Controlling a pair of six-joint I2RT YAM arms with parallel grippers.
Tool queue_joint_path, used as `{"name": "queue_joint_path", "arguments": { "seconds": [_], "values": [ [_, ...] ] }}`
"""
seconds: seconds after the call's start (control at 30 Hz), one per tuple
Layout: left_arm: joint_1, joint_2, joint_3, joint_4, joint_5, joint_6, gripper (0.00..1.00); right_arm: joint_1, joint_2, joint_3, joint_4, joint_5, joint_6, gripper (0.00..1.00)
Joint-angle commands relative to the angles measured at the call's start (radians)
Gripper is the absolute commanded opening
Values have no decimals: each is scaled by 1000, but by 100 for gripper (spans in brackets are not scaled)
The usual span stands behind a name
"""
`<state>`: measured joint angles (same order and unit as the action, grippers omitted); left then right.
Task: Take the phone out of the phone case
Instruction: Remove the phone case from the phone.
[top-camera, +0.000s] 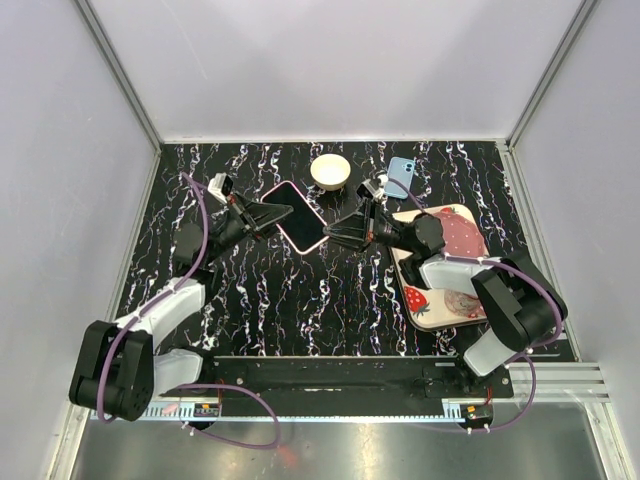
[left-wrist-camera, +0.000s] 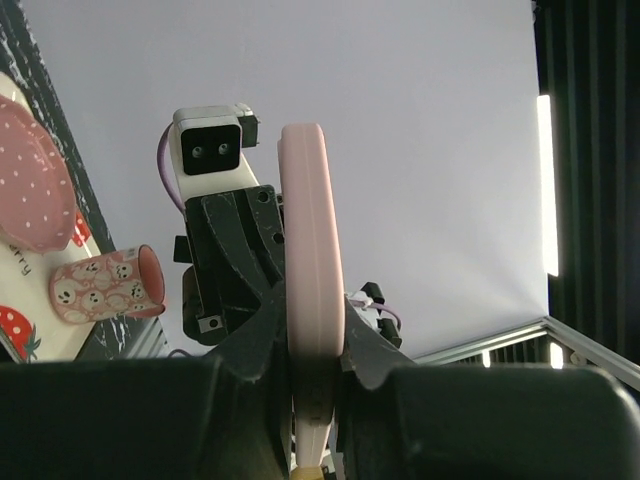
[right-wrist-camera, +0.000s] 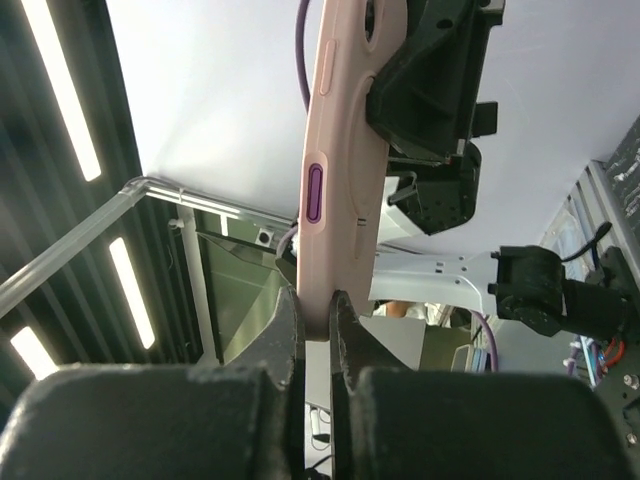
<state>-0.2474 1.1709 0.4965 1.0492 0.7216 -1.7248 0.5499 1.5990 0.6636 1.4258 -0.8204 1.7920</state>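
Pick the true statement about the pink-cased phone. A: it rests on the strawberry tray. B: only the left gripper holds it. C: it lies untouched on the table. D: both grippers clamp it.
D: the left gripper and the right gripper each close on an edge of the pink-cased phone in their wrist views.

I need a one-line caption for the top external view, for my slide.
Left gripper and right gripper clamp the pink-cased phone from opposite sides.

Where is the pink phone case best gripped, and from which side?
Pinch across its flat faces at an edge, coming in from the side: the pink phone case is a thin slab, and the left end effector and right end effector clamp opposite edges this way.
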Motion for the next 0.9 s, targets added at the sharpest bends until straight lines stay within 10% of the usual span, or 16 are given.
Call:
{"name": "queue_joint_path", "arguments": {
  "seconds": [0.0, 0.87],
  "values": [
    [13, -146, 79, 617, -2, -159, 0, -54, 21, 48, 145, 102, 78, 0],
    [0, -137, 215, 618, -17, -36, 0, 146, 239, 510, 143, 458, 372, 0]
  ]
}}
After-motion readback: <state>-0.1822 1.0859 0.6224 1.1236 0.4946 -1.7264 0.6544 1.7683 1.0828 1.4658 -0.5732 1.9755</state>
